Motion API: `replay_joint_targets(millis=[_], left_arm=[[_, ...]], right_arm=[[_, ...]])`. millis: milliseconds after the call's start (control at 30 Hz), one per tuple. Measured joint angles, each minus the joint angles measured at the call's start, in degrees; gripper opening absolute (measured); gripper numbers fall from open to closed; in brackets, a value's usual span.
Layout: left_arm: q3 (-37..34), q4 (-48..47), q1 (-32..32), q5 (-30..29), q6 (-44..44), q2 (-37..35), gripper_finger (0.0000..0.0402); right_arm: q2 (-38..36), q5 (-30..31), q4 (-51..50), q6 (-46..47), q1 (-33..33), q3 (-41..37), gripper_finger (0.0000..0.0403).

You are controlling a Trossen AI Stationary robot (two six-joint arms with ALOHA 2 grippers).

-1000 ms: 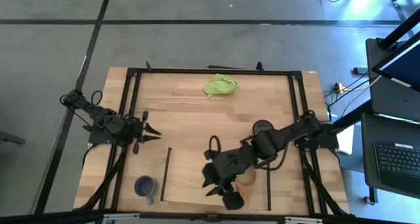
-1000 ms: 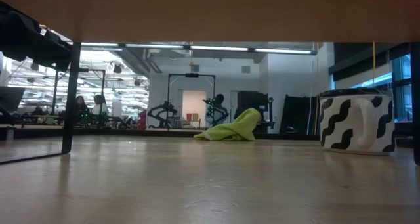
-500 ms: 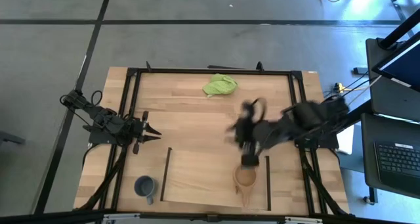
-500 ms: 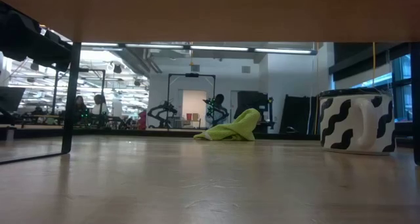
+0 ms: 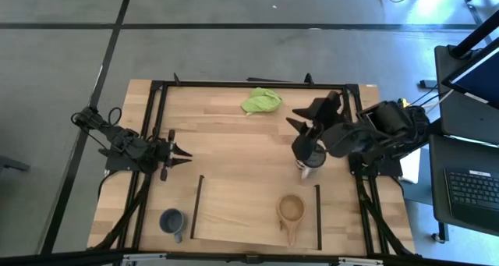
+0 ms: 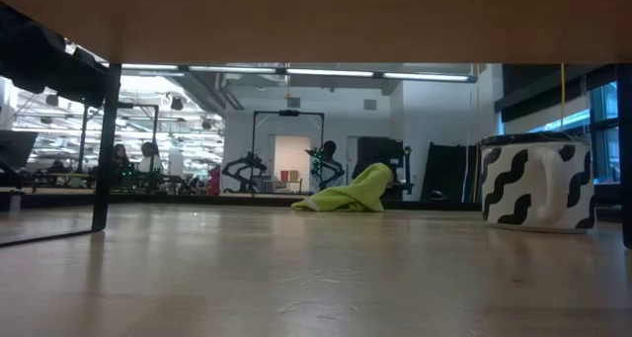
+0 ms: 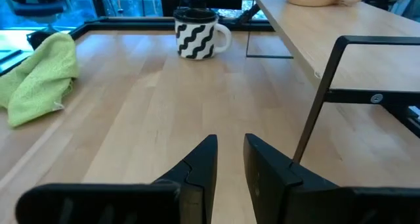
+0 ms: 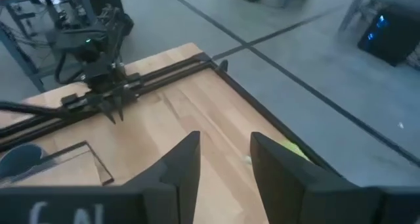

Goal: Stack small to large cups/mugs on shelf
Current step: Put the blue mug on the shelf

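The tan wooden cup (image 5: 291,211) stands on its base on the light-wood shelf (image 5: 242,207), its handle toward the near edge. The blue-grey mug (image 5: 171,220) stands on the table left of the shelf. The white mug with black waves (image 6: 538,184) stands on the table beyond the shelf's right end and is largely covered from above (image 5: 310,169) by my right arm. My right gripper (image 5: 306,116) is open and empty, raised over that mug, pointing far-left. My left gripper (image 5: 181,152) is narrowly open and empty at the table's left.
A lime-green cloth (image 5: 261,101) lies near the table's far edge. The shelf stands on thin black legs (image 6: 104,149) above the tabletop. The table's black frame (image 5: 249,85) runs along its edges. Bare wood lies between the two arms.
My right gripper has left the tan cup's side over the shelf and swung up and toward the far right, ending above the white mug. The tan cup stays standing on the shelf.
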Motion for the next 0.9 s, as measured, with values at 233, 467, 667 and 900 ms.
replay_joint_targets(millis=[233,467,667,900], left_arm=[[-0.2,30.7,0.0,0.9,-13.6,0.0,0.0069],[0.0,78.0,-0.1,42.2,3.0,2.1,0.0069],[-0.1,83.8,-0.2,90.7,8.6,2.5,0.0069],[-0.1,80.0,-0.2,82.1,1.0,2.5,0.0069]], right_arm=[[0.0,-4.7,-0.3,-4.0,-2.1,0.0,0.0136],[0.0,-4.8,-0.4,-11.9,-2.6,0.0,0.0136],[0.0,-4.8,-0.4,-15.2,-2.7,0.0,0.0136],[0.0,-4.6,-0.8,-15.9,-2.7,0.0,0.0136]])
